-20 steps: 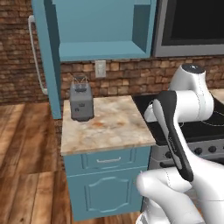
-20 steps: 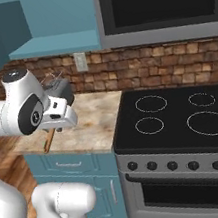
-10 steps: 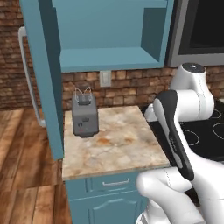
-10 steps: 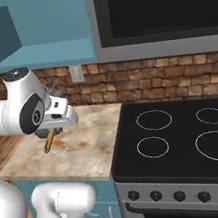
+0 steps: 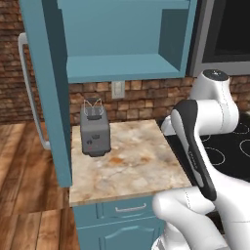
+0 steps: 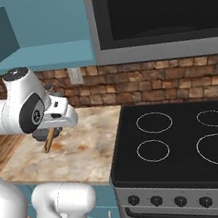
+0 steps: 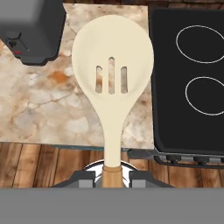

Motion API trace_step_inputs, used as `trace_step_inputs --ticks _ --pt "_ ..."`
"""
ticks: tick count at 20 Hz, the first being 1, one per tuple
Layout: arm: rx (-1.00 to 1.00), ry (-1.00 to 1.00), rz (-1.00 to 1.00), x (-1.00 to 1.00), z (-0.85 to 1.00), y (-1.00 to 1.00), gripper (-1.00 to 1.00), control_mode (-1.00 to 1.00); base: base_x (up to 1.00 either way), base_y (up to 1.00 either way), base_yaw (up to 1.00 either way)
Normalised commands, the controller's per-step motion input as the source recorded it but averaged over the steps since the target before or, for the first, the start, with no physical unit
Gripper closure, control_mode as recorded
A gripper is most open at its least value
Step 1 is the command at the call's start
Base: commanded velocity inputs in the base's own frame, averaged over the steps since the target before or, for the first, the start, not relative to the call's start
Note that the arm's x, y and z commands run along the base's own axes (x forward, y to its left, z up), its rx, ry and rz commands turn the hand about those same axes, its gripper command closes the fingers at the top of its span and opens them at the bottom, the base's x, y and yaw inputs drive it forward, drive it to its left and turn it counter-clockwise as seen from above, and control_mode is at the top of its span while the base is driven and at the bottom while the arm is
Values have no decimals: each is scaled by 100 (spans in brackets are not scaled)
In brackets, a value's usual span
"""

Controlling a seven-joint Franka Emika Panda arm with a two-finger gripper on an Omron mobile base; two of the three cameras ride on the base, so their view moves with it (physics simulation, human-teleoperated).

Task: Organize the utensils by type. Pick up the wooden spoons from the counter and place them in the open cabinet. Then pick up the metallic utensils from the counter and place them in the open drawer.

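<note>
the gripper (image 7: pixel 112 174) grips a slotted wooden spoon (image 7: pixel 112 83) over the marbled counter (image 5: pixel 132 168), toaster (image 5: pixel 94 132) by the brick wall (image 6: pixel 167 83), stovetop (image 6: pixel 182 141) alongside.

A grey toaster (image 5: pixel 94 131) stands on the counter (image 5: pixel 132 166) (marbled beige), below the open cabinet (image 5: pixel 122 44).

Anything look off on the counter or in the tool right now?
Nothing stands out. The tool holds the slotted wooden spoon straight by its handle, above the counter. The toaster stands upright by the brick wall, and the stovetop is bare.
</note>
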Motion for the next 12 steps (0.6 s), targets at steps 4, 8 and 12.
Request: trace_step_inputs --ticks 4,8,12 --pt "0 0 0 0 0 0 100 100 34 0 0" --pt "0 0 0 0 0 0 100 100 19 1 0" --pt "0 0 0 0 0 0 100 -100 0 0 0"
